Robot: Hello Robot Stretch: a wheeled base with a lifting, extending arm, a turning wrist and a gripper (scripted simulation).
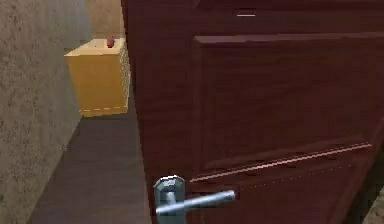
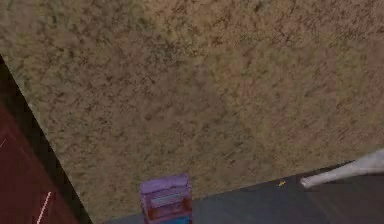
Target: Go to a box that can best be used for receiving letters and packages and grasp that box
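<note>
The door [image 1: 260, 110] on the right of the forward view is dark reddish brown, and its handle [image 1: 190, 200] is silver-grey. At upper left, a yellow-orange box [image 1: 98, 78] has a small red thing [image 1: 108, 42] on top. The wall [image 2: 200, 90] is speckled tan. At lower centre of the arm side view is a purple thing [image 2: 165, 198].

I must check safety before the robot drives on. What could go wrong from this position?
1. The brown door stands very near ahead; driving straight would probably hit it.
2. The gap between the door and the wall, toward the yellow box, looks narrow, so the base may scrape.
3. A small purple thing stands low in the arm side view, near the robot; turning could knock it.
</note>
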